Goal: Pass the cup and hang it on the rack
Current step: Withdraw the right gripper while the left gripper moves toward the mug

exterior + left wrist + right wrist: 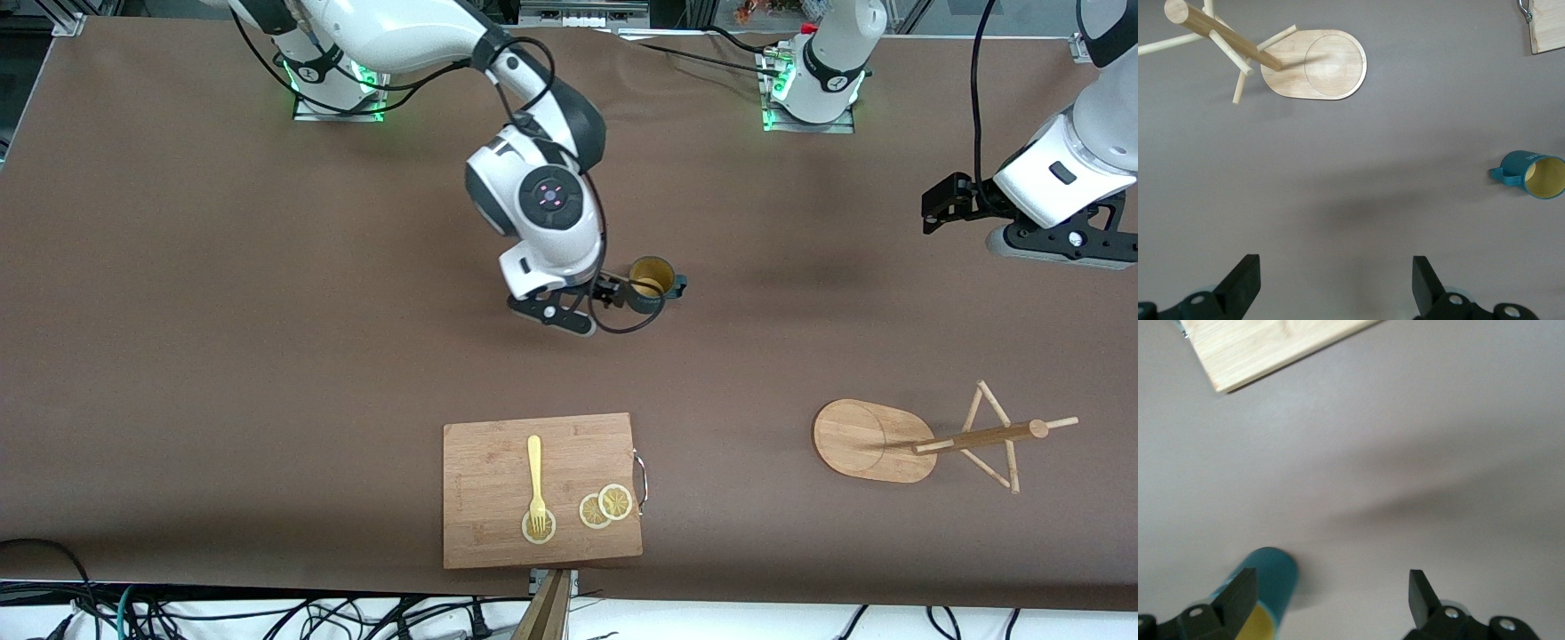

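The teal cup stands upright on the brown table near its middle, yellow inside showing, handle toward the left arm's end. My right gripper is open right beside it. In the right wrist view the cup lies partly under one fingertip of the right gripper, and the rest of the gap is bare table. The rack stands nearer the front camera, toward the left arm's end. My left gripper hangs open in the air at that end and holds nothing. The left wrist view shows the left gripper, the rack and the cup.
A wooden cutting board lies near the table's front edge with a yellow fork and lemon slices on it. Its corner shows in the left wrist view and in the right wrist view.
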You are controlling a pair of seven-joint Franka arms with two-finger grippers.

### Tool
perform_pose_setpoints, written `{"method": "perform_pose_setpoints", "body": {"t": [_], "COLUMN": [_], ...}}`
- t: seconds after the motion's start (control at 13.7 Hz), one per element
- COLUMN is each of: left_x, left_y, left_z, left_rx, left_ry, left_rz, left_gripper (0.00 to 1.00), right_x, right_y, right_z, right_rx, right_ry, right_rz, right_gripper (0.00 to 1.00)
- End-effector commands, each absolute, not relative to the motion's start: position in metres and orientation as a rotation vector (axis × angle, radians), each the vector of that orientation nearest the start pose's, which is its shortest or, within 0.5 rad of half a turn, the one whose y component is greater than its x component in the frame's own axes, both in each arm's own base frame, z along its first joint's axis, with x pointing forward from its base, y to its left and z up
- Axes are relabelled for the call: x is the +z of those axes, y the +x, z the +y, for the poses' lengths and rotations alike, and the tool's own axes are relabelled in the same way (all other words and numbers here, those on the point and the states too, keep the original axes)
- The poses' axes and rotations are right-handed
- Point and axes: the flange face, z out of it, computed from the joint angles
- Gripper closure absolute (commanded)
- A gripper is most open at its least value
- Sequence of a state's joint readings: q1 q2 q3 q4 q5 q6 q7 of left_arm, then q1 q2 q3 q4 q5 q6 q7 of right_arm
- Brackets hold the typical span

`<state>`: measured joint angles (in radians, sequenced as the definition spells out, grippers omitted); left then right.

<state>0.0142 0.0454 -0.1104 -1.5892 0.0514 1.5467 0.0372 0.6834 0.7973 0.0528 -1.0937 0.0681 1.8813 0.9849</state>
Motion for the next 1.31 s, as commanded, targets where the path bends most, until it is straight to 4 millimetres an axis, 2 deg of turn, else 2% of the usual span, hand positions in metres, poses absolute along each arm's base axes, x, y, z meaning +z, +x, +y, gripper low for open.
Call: {"method": "perform_pose_setpoints", "body": {"t": [0.0,0.07,0.22,0.36,0.51,0.73,0.88,1.02,1.09,1.17,1.24], "left_x": [0.594,0.593,0.593,0.594,0.594,0.594,0.594,0.595,0.595,0.577,0.581], "left_y": [0.560,0.561,0.560,0.560,0.561,0.560,0.560,0.560,0.562,0.572,0.584], "left_z": [-0.049,-0.049,-0.049,-0.049,-0.049,-0.051,-0.052,-0.059,-0.064,-0.075,-0.080], "left_rx": [0.139,0.142,0.142,0.139,0.137,0.137,0.137,0.134,0.118,0.157,0.136], "left_ry": [-3.105,-3.107,-3.105,-3.105,-3.105,-3.105,-3.106,-3.105,-3.105,-3.102,-3.104], "left_rz": [0.203,0.203,0.203,0.203,0.203,0.208,0.208,0.229,0.241,0.278,0.284], "left_gripper": [0.00,0.00,0.00,0.00,0.00,0.00,0.00,0.00,0.00,0.00,0.00], "right_x": [0.358,0.357,0.392,0.396,0.422,0.447,0.471,0.492,0.506,0.512,0.523], "right_y": [0.590,0.599,0.618,0.633,0.649,0.663,0.668,0.668,0.668,0.669,0.667], "right_z": [0.463,0.446,0.405,0.363,0.322,0.264,0.226,0.199,0.174,0.153,0.135], "right_rx": [0.201,0.221,0.182,0.253,0.216,0.223,0.220,0.211,0.213,0.233,0.237], "right_ry": [-3.095,-3.117,-3.138,-3.160,-3.164,-3.184,-3.219,-3.223,-3.218,-3.217,-3.219], "right_rz": [0.230,0.148,-0.006,-0.174,-0.238,-0.401,-0.381,-0.371,-0.370,-0.380,-0.360], "right_gripper": [0.00,0.00,0.00,0.00,0.00,0.00,0.00,0.00,0.00,0.00,0.00]}}
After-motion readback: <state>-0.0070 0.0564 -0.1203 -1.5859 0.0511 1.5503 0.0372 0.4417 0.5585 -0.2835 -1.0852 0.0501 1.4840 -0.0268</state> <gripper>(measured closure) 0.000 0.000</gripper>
